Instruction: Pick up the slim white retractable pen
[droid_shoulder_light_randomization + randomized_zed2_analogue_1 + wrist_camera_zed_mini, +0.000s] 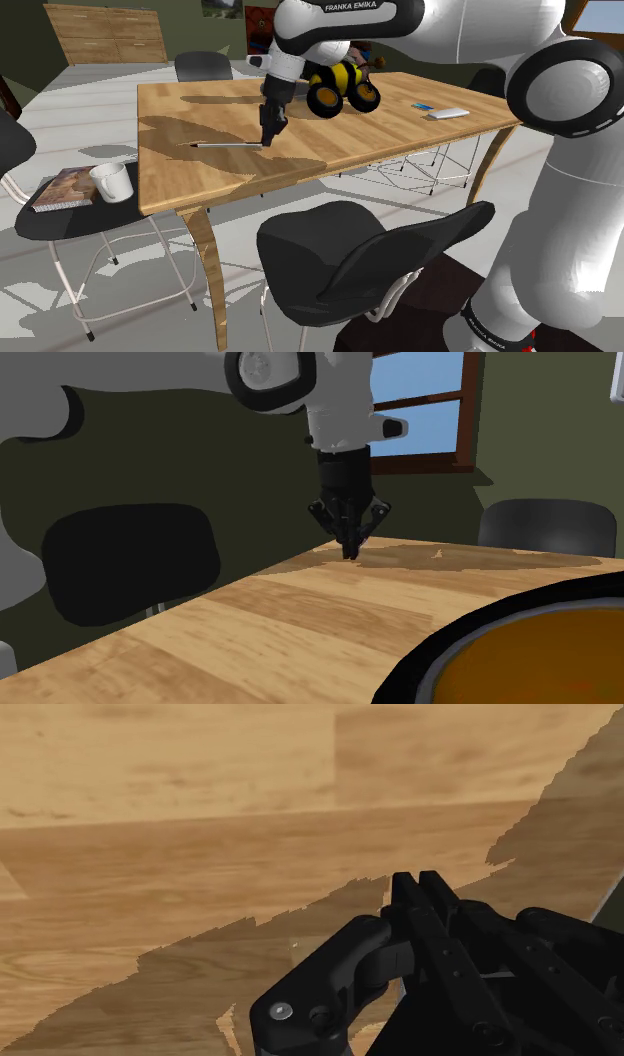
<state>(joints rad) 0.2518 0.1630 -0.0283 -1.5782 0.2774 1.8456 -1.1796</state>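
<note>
A wooden table (pixel 300 170) stands in a dim, olive-walled room, with a window (pixel 420 412) behind it in the second exterior view and a black chair (pixel 370 250) pushed near its front edge; on the tabletop a yellow and black toy vehicle (pixel 342 85) sits toward the far side, and a low black stool at the shoulder view's left carries a white mug (pixel 112 182) and a book (pixel 62 190); the slim pen (pixel 226 145) lies flat on the wood, running roughly along the table's length, well apart from the toy; the gripper (pixel 268 138) points down with its tip at the tabletop, right at the end of the pen nearer the toy; in the second exterior view the gripper (pixel 352 552) comes to a single narrow point on the wood, and in the wrist view the fingers (pixel 405 894) are pressed together with only a thin seam between them and bare wood beyond the gripper (pixel 420 882); whether that tip touches the pen's end cannot be told; as a judgement, the approach is done but the grasp is not, since the pen rests on the table and nothing is seen between the fingers; what is left is to spread the fingers, straddle the barrel, close on it and lift.
</note>
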